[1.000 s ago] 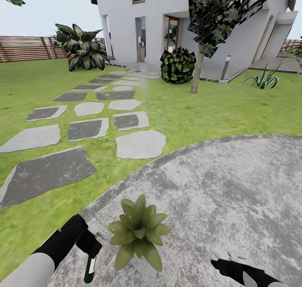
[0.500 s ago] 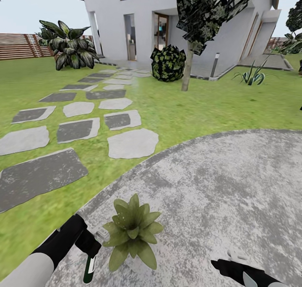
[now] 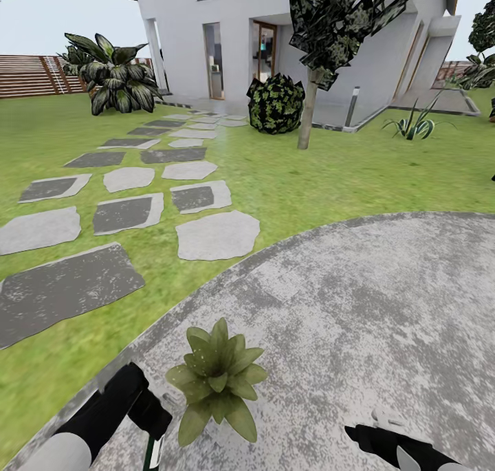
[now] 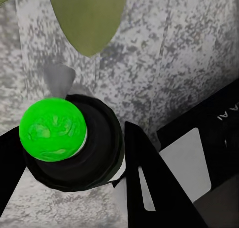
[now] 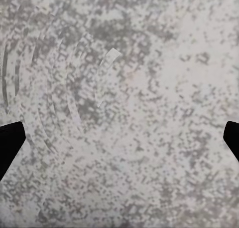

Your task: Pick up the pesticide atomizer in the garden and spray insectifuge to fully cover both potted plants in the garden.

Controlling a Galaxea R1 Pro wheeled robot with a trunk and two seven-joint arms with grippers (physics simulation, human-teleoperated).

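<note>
I have the pesticide atomizer [image 3: 151,452] clamped in my left gripper [image 3: 150,416], low at the near left of the head view, its dark-green body with the white stripe hanging downward off the bottom edge. In the left wrist view I look along the bottle [image 4: 74,143]: a bright green round end sits in a dark ring, with a black finger [image 4: 149,183] pressed against its side and the tip of a broad leaf [image 4: 87,18] just beyond it over the grey stone.

Just beside the bottle, to its right, one potted plant [image 3: 216,378] sits on the round grey stone patio [image 3: 357,320], a low rosette of pointed green leaves close to the patio's near-left edge.

My right gripper [image 3: 385,426] hangs over bare patio at the lower right, well apart from the plant; in the right wrist view its two dark fingertips [image 5: 10,143] stand spread wide at either edge with nothing between them, only mottled stone below.

Farther out, green lawn [image 3: 309,175] surrounds the patio, stepping stones [image 3: 130,213] run toward a white house [image 3: 289,38], and a brown slatted fence [image 3: 31,75] closes the far left.
</note>
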